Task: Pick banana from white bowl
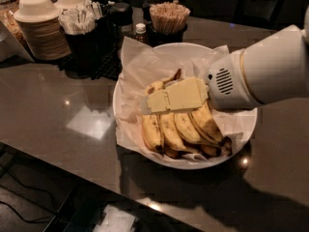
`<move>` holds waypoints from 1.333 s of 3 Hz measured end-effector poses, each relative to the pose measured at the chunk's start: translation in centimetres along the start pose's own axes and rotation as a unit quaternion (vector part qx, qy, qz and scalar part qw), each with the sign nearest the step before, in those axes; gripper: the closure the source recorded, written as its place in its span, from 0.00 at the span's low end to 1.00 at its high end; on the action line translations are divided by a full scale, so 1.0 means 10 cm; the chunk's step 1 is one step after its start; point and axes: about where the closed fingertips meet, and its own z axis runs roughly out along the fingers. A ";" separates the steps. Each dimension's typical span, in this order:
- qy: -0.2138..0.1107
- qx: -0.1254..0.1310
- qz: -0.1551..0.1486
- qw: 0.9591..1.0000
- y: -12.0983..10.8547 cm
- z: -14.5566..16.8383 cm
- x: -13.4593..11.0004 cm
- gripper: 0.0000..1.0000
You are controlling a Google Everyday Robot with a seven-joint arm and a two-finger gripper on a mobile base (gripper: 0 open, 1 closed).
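The white bowl (193,165) stands on the dark counter, lined with crumpled white paper (140,62). The banana (158,86) lies along the left side of the pile, its brownish stem (176,74) pointing up and away; its middle is hidden behind my gripper. My gripper (150,103), cream-coloured on a white arm reaching in from the right, is low in the bowl, right against this banana and just above the slimmer spotted bananas (186,127) bunched beside it.
At the back left is a stack of off-white disposable bowls (41,28), with a black holder of packets (84,23) beside it. A small bottle (140,32) and a cup of wooden stirrers (169,17) stand behind the bowl. The counter's front edge runs along the lower left.
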 end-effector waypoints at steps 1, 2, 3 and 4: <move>0.012 0.017 0.012 1.000 -0.11 0.15 0.08 0.00; 0.013 0.019 0.012 1.000 -0.12 0.15 0.08 0.19; 0.013 0.019 0.012 1.000 -0.12 0.15 0.08 0.42; 0.013 0.019 0.012 1.000 -0.12 0.15 0.08 0.65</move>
